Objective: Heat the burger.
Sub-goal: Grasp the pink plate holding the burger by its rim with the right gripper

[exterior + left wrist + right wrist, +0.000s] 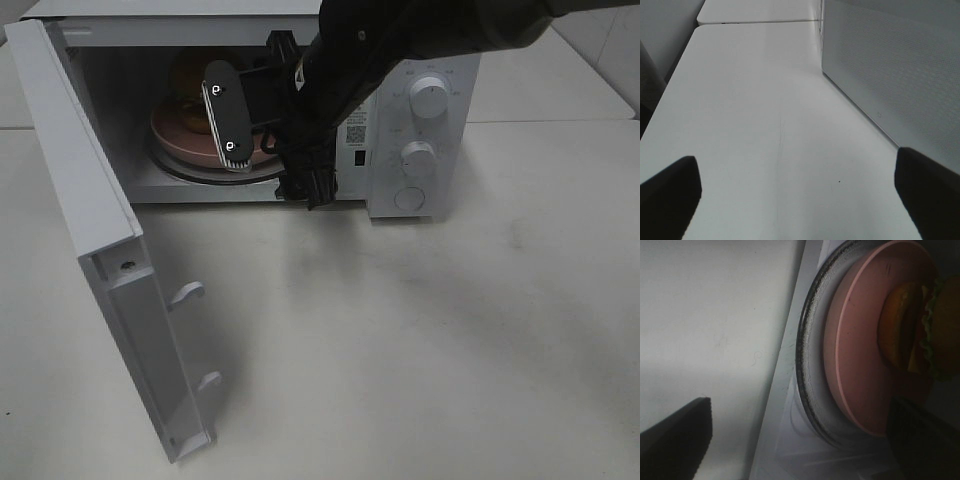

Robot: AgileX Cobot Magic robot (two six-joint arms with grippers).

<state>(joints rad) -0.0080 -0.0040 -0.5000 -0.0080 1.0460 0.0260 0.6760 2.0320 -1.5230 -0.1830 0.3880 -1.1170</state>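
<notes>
Both spread wide and empty, left pincer (797,197) over white table (750,95), right pincer (800,440) near burger (937,315) on pink dish (855,350)

Plain white table (420,340); standing directly on it toward the far side, a white microwave (445,140); door (90,200) swung open leftward.

The high camera is looking down from the front at the open microwave (455,140) and table (420,350). The left wrist camera is skimming low along that table — the right one is peering closely into the microwave at the pink dish (855,355), shared with the high view.
</notes>
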